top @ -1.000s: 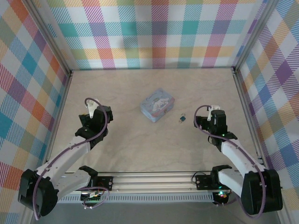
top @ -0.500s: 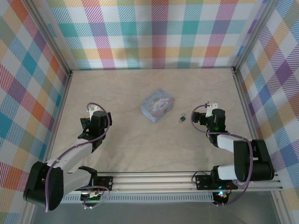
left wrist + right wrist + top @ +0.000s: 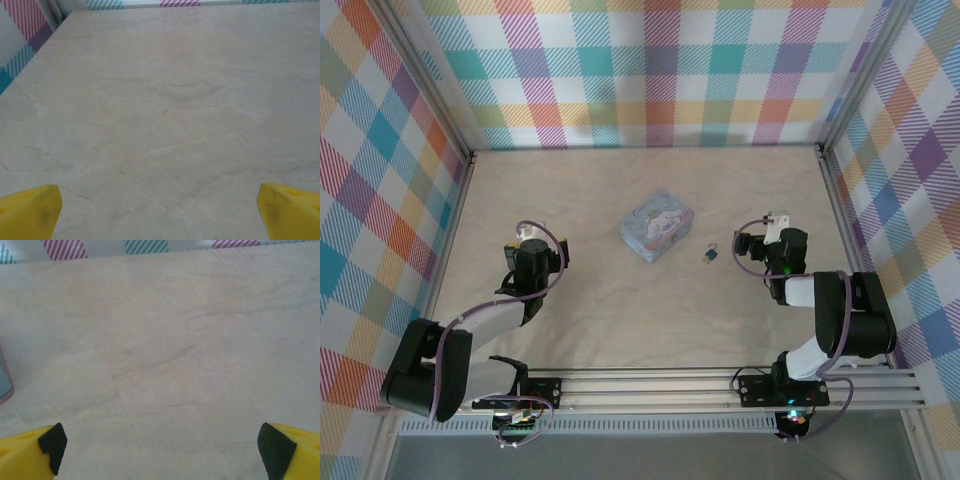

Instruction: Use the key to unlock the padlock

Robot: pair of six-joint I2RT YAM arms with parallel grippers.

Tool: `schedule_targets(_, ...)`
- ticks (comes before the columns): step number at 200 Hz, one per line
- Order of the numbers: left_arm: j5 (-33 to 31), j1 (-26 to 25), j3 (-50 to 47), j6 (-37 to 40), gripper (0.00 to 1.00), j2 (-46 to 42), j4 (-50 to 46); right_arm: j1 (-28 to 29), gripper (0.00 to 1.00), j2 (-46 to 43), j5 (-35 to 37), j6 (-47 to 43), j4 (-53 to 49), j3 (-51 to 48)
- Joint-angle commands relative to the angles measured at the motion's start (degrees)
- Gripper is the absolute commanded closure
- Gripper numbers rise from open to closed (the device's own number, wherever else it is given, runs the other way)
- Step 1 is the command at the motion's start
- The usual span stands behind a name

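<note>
The padlock (image 3: 708, 255) lies near a pale blue cartoon-printed tin (image 3: 658, 224).

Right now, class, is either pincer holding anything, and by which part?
Nothing is held. The left pincer and right pincer stand open; the padlock lies apart on the table.

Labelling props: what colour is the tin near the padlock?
The tin is pale blue with a cartoon picture, clearest in the top external view.

Nothing could be read. The pale blue tin (image 3: 660, 226) near the middle of the desk (image 3: 620, 320) bore a cartoon picture, any lettering too small to tell; the padlock (image 3: 709, 254) near it was too tiny to show marks.
</note>
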Motion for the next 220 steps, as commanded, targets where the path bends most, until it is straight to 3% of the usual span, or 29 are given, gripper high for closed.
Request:
schedule_targets(1,3.43,1.24,-1.0,1.92,0.0,2.41,8.07,-0.33,0.0,0.18,-1.78,0.74,1.13,0.72)
schedule_targets(60,10.04,2.9,-0.74,7.1,0.0,8.21,16.8,-0.3,0.0,0.19,-1.78,0.72,1.13,0.7)
schedule_targets(86,14.02,5.22,-2.48,6.99,0.0,12.4,24.02,-0.28,0.0,0.19,-1.72,0.74,1.14,0.73)
schedule_targets(141,19.44,7.72,-3.57,6.14,0.0,17.28,30.02,-0.26,0.0,0.19,-1.7,0.65,1.12,0.73)
schedule_targets(177,21.34,11.76,3.0,1.81,0.0,18.18,18.67,-0.24,0.0,0.19,-1.7,0.67,1.13,0.72)
schedule_targets(220,22.57,12.42,2.78,1.44,0.0,18.08,18.85,-0.23,0.0,0.15,-1.61,0.67,1.28,0.63)
